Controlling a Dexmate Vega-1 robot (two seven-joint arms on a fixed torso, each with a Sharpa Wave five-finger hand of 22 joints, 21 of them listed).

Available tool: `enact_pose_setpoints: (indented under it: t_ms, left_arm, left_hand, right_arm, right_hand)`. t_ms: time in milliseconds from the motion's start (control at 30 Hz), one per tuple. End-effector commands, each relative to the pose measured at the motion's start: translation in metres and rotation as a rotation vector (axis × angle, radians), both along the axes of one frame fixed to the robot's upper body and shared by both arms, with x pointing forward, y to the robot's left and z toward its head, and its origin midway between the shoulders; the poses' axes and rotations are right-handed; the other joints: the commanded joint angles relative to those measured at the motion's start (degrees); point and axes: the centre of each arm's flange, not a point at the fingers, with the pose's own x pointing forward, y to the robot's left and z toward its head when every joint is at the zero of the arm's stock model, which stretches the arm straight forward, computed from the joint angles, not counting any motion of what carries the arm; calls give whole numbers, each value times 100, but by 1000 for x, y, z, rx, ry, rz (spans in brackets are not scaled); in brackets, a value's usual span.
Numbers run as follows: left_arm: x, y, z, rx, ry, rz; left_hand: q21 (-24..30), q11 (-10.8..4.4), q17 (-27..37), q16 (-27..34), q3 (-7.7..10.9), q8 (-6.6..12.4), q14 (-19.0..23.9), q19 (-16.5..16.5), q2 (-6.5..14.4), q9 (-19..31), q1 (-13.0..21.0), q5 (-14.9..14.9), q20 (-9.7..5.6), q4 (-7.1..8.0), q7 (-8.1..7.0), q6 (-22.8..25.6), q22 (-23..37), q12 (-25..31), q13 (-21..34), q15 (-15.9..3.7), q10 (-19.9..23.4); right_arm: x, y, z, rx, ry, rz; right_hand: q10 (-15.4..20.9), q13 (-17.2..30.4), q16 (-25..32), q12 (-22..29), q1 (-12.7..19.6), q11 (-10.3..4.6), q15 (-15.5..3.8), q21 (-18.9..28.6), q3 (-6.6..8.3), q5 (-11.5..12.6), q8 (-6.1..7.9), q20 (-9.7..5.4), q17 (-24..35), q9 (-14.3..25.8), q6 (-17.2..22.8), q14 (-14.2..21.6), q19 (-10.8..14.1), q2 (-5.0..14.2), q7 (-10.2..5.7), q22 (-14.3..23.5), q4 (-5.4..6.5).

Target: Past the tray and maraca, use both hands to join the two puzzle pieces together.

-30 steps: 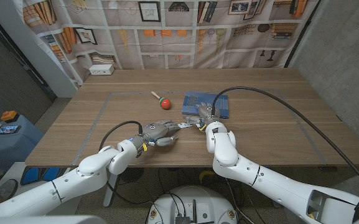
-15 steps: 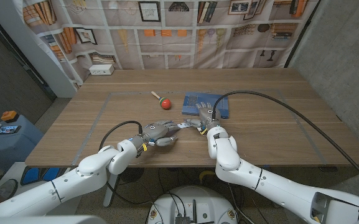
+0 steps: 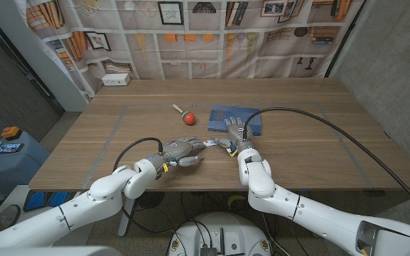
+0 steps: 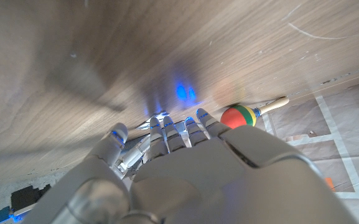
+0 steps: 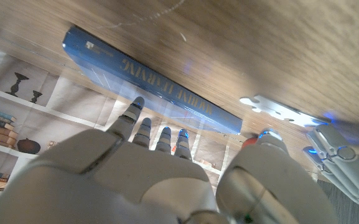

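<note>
One white puzzle piece (image 3: 209,144) flat on the table, at 3 o'clock of the left hand (image 3: 182,150) and 9 o'clock of the right hand (image 3: 236,136). Right fingers spread, holding nothing; left hand open, holding nothing. Work at 6 o'clock of the tray (image 3: 237,119) and 5 o'clock of the maraca (image 3: 187,117): pin one side, then slide the tabs together level and slowly.

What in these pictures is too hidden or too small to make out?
- Puzzle pieces: tiny in the head view between left hand and right hand; whether joined cannot be told.
- Blue tray: right wrist view shows its side; contents hidden.
- Maraca: partly covered by the left hand.
</note>
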Motion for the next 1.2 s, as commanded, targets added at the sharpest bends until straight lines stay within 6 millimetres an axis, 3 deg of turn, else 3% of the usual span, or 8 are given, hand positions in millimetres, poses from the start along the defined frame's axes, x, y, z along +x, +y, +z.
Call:
enact_pose_setpoints:
  t_ms: [33,1200]
  left_arm:
    - [0,0,1,2,-2,1]
    - [2,1,1,4,4,1]
  left_hand:
    - [7,-20,9,31,14,21,32,11,528,19,54,-16,-467,-21,19,58,20,17,-2,-738,39]
    - [8,-16,10,24,19,16,48,19,524,19,55,-17,-465,-18,21,75,20,15,-1,-744,64]
  right_arm:
    - [4,0,-7,-16,-21,-5]
    - [12,0,-12,-22,-22,-18]
  right_hand:
    - [-21,-7,24,21,13,13,35,20,12,32,48,-27,-11,-6,-50,7,-4,52,-23,17,-34]
    - [-29,-14,69,51,188,46,24,51,36,87,134,-39,-81,-13,36,71,71,62,-54,16,-162]
